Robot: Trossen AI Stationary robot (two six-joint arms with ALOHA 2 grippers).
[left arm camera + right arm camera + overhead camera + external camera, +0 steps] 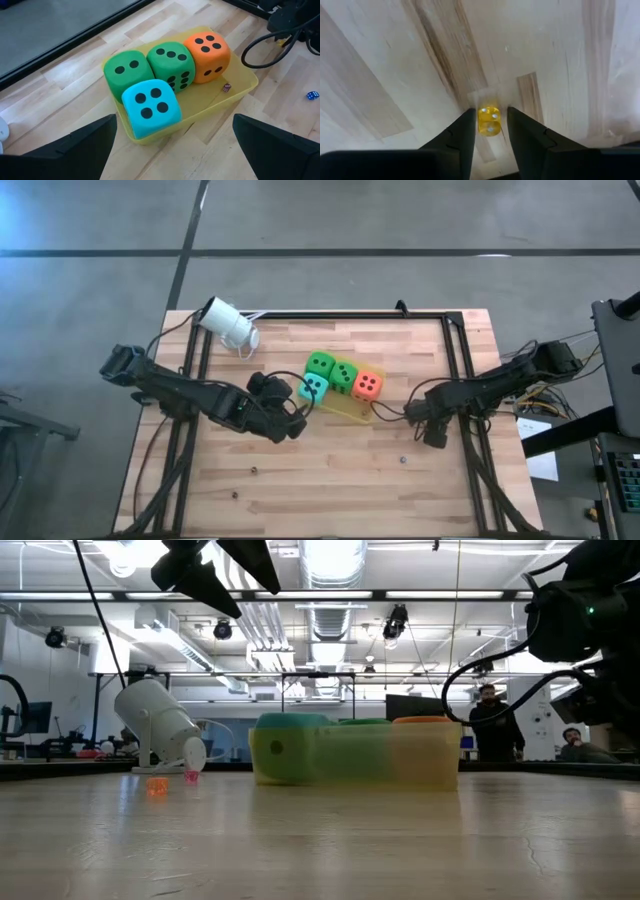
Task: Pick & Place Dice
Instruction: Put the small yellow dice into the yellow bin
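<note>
Dice tally first: four large foam cubes seated in the yellow tray [200,107] near the middle of the counter [330,490], namely the teal die [150,107], two green dice [125,75] [172,62] and the orange-red die [207,52], packed touching one another. Also in the tray, beside the orange-red one, a tiny red die [226,87].

Left end effector [298,415]: spread wide, empty, just beside the tray's end nearest the counter's left edge, pointed at the teal cube.

Right end effector [432,430]: down at the bare counter between the tray and the right edge, fingers narrowly apart and straddling a small yellow die [489,121], a sliver of gap showing on one side; not clamped yet, apparently.

Judged well along for the big cubes. Left to do, probably: gripping this yellow die and carrying it to the tray, then a small blue die [312,95] and other specks lying loose toward the counter's near edge.
</note>
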